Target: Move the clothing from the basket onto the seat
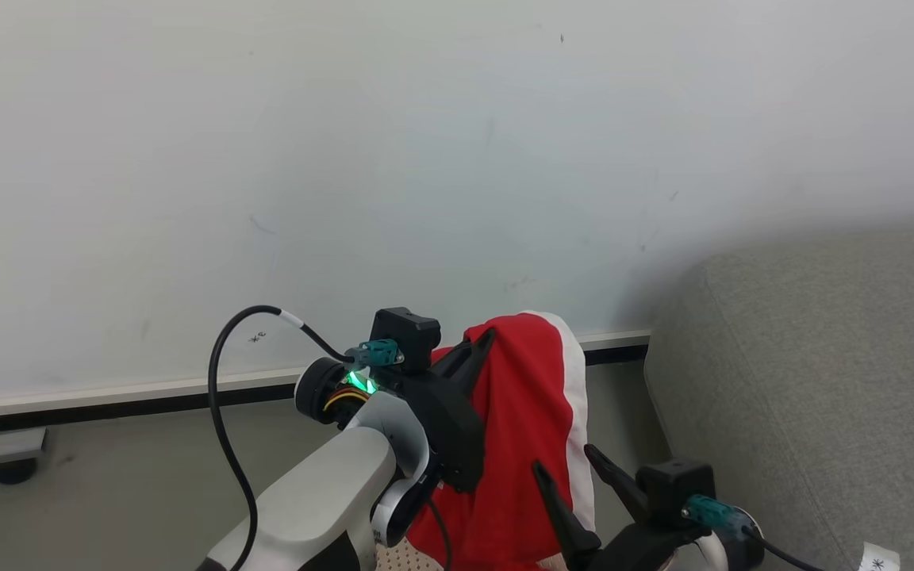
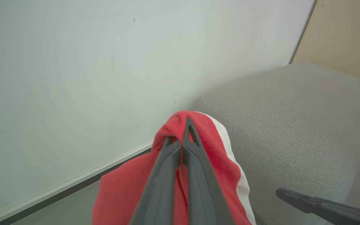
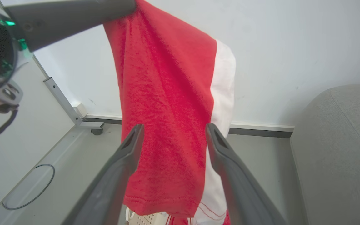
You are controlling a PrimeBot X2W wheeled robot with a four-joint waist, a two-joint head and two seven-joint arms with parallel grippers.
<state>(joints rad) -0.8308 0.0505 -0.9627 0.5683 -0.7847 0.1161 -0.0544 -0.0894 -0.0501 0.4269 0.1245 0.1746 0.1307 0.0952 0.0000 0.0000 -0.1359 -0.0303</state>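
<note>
A piece of the clothing (image 1: 532,396), red with a white trim band, hangs in the air from my left gripper (image 1: 487,337), which is shut on its top fold. In the left wrist view the two fingers (image 2: 195,175) press together on the red fabric (image 2: 120,193). My right gripper (image 1: 564,461) stands open low beside the hanging cloth; in the right wrist view the clothing (image 3: 167,93) hangs just beyond its spread fingertips (image 3: 137,129). A sliver of the cream perforated basket (image 1: 405,559) shows under the cloth. The grey seat (image 1: 822,381) is to the right.
A white wall with a pale baseboard (image 1: 147,392) runs behind. A castor (image 1: 11,469) of a white panel stands at the left. A black cable loop (image 3: 30,187) lies on the grey floor. A white tag (image 1: 873,559) hangs on my right arm's cable.
</note>
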